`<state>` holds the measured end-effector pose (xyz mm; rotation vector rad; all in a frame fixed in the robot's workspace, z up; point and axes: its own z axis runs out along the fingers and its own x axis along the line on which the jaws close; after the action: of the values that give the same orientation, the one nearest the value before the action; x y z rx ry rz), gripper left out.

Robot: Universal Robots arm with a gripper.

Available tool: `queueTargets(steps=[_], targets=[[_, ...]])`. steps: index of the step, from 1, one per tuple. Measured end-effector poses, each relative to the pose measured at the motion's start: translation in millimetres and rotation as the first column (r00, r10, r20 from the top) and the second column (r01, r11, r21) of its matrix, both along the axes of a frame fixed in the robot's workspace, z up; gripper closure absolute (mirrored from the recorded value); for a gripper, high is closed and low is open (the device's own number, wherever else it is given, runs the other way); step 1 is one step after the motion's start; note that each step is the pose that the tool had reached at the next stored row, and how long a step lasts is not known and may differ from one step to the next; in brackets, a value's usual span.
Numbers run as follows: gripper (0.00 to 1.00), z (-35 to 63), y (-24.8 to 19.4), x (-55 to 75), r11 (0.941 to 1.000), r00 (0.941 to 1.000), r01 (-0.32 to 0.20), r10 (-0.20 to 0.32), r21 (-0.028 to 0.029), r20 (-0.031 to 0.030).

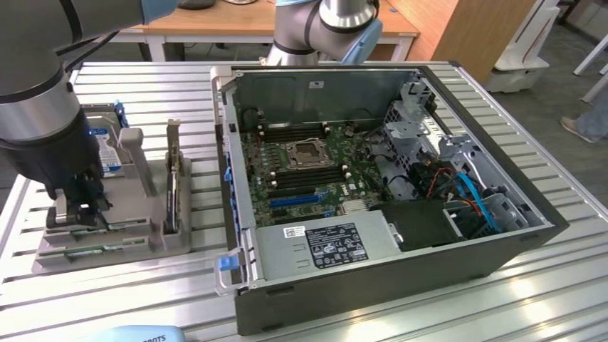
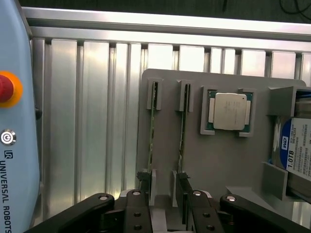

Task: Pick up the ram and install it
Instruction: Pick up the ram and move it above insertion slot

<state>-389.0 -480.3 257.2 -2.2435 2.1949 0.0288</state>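
Two ram sticks, thin green boards, stand on edge in slots of a grey holder (image 2: 214, 160): one ram stick (image 2: 151, 131) and a second one (image 2: 182, 128) beside it. My gripper (image 2: 163, 183) is open, low over the near end of the holder. Its black fingertips (image 2: 144, 177) sit at the ends of the two sticks, and nothing is held. In the exterior view the gripper (image 1: 81, 212) hangs over the holder (image 1: 142, 246) at that view's left, with the ram (image 1: 122, 226) just beside it. The open computer case (image 1: 380, 185) shows its motherboard (image 1: 304, 164).
A square silver processor chip (image 2: 229, 111) and a hard drive (image 2: 297, 153) with a blue-white label also sit in the holder. A light blue teach pendant (image 2: 12, 145) lies beside it on the slatted aluminium table (image 2: 82, 121). A person's leg (image 1: 594, 114) shows at the exterior view's right edge.
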Motion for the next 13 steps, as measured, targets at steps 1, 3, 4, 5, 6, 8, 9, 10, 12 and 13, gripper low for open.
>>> queueTargets(steps=[1, 3, 4, 5, 6, 8, 9, 10, 12, 13], targets=[[0.65, -0.3, -0.1, 0.0, 1.0000, 1.0000, 0.000, 0.000, 0.0000, 0.0001], [0.65, -0.7, -1.7, 0.2, 1.0000, 1.0000, 0.000, 0.000, 0.0002, 0.0002], [0.65, -0.6, -3.0, 0.1, 1.0000, 1.0000, 0.000, 0.000, 0.0001, 0.0001], [0.65, -0.7, -4.4, 0.0, 1.0000, 1.0000, 0.000, 0.000, 0.0001, 0.0001], [0.65, -0.8, -5.7, 0.0, 1.0000, 1.0000, 0.000, 0.000, 0.0002, 0.0002], [0.65, -1.4, -7.8, 0.0, 1.0000, 1.0000, 0.000, 0.000, 0.0002, 0.0001], [0.65, -2.6, -8.9, 0.0, 1.0000, 1.0000, 0.000, 0.000, 0.0003, 0.0002], [0.65, -4.1, -9.6, 0.1, 1.0000, 1.0000, 0.000, 0.000, 0.0003, 0.0003], [0.65, -6.8, -10.8, 0.0, 1.0000, 1.0000, 0.000, 0.000, 0.0003, 0.0002], [0.65, -8.1, -11.3, 0.0, 1.0000, 1.0000, 0.000, 0.000, 0.0003, 0.0001]])
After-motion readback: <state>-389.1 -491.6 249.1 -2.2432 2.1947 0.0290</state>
